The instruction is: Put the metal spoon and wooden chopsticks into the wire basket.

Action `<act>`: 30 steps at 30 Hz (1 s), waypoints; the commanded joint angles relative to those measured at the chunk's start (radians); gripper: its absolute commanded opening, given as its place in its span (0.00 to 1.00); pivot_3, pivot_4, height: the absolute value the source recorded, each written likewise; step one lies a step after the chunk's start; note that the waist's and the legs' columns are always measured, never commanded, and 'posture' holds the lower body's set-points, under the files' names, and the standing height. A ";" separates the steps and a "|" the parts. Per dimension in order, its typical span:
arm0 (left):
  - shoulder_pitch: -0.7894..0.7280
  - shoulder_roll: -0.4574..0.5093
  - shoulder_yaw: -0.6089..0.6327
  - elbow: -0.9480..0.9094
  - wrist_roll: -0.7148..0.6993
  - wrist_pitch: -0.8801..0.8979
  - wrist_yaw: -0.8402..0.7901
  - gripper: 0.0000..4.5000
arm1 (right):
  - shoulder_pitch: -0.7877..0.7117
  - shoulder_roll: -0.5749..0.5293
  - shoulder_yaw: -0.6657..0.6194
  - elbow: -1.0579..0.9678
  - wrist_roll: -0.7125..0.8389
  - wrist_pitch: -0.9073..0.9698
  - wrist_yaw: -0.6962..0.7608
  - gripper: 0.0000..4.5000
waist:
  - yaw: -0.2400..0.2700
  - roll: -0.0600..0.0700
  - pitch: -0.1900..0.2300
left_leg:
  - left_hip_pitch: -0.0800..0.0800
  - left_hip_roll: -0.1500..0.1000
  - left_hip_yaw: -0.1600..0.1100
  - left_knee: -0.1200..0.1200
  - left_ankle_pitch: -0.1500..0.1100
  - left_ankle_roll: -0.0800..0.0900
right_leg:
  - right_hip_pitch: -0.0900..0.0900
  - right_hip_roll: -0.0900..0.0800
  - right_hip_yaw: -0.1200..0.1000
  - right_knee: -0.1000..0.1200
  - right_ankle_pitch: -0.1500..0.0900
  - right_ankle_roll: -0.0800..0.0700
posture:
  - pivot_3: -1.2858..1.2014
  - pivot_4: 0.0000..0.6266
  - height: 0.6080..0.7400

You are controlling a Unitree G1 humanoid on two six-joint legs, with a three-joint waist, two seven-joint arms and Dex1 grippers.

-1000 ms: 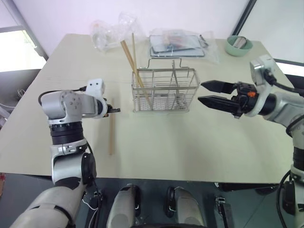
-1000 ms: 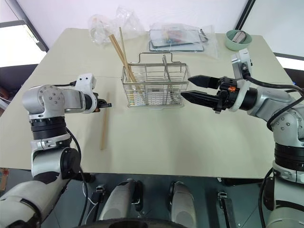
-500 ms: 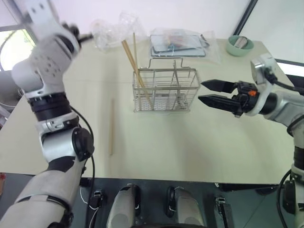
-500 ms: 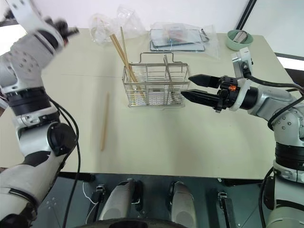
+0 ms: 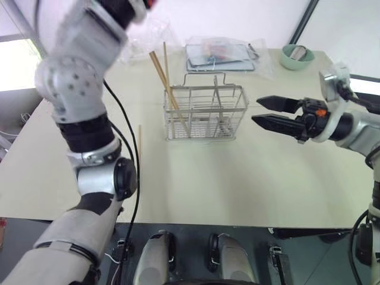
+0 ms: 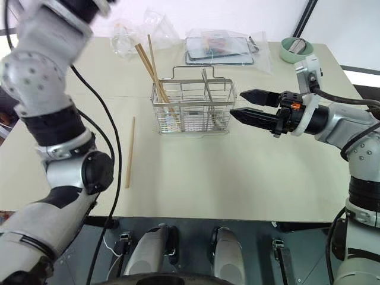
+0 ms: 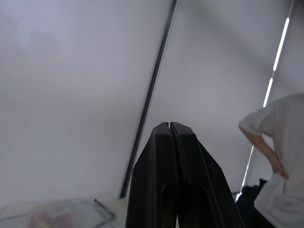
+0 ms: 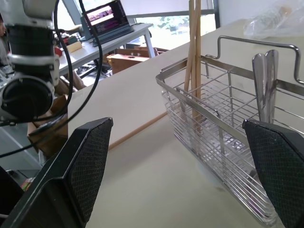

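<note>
Left eye view: the wire basket point(image 5: 206, 113) stands mid-surface. Wooden chopsticks point(image 5: 167, 83) lean upright in its left compartment; the metal spoon point(image 8: 264, 80) appears to stand in the middle compartment, though the wires make that hard to confirm. One loose chopstick point(image 6: 129, 152) lies flat on the surface point(image 5: 237, 184), left of the basket and apart from it. Right tool point(image 5: 265, 113) hovers just right of the basket, released, fingers spread. Left tool point(image 7: 171, 130) is raised high, clenched on nothing.
</note>
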 commanded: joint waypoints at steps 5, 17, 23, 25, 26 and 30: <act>-0.058 0.171 -0.010 0.163 0.118 0.064 0.098 0.20 | 0.039 -0.021 -0.072 -0.059 0.037 -0.004 -0.025 1.00 | -0.002 0.000 0.000 | 0.000 0.000 0.000 0.000 0.000 0.001 | -0.001 0.000 0.000 0.000 0.000 0.000 | 0.52 0.24 0.75; 0.098 0.118 0.074 0.193 0.245 0.804 0.338 1.00 | 0.053 -0.006 -0.041 -0.067 0.028 -0.026 -0.019 1.00 | 0.000 -0.001 0.000 | -0.002 -0.001 -0.001 0.000 0.001 -0.001 | 0.000 0.000 0.000 0.000 0.000 0.000 | 0.52 0.24 0.75; 0.228 0.058 0.027 0.176 0.212 0.811 0.401 1.00 | 0.038 -0.001 -0.032 -0.052 0.024 -0.034 -0.019 1.00 | -0.002 -0.001 0.000 | 0.000 0.000 -0.001 0.000 0.003 -0.006 | -0.001 0.000 0.000 0.001 0.000 0.000 | 0.52 0.24 0.75; 0.244 0.045 0.030 0.184 0.218 0.811 0.418 1.00 | 0.039 0.001 -0.030 -0.054 0.024 -0.038 -0.021 1.00 | -0.001 -0.001 0.000 | 0.000 0.000 -0.001 -0.001 0.003 -0.006 | -0.001 0.000 0.000 0.001 0.000 0.000 | 0.52 0.24 0.75; 0.249 0.045 0.023 0.181 0.227 0.811 0.421 1.00 | 0.043 0.002 -0.031 -0.056 0.025 -0.039 -0.022 1.00 | 0.000 -0.001 0.000 | -0.001 0.000 -0.001 0.000 0.003 -0.006 | -0.001 0.000 0.000 0.001 0.000 0.000 | 0.52 0.24 0.75; 0.252 0.049 0.000 0.192 0.241 0.811 0.425 1.00 | 0.062 0.006 -0.041 -0.066 0.029 -0.041 -0.031 1.00 | 0.002 0.000 0.000 | -0.001 0.000 -0.002 0.000 0.000 -0.002 | 0.000 -0.001 0.000 0.000 0.000 0.000 | 0.52 0.24 0.75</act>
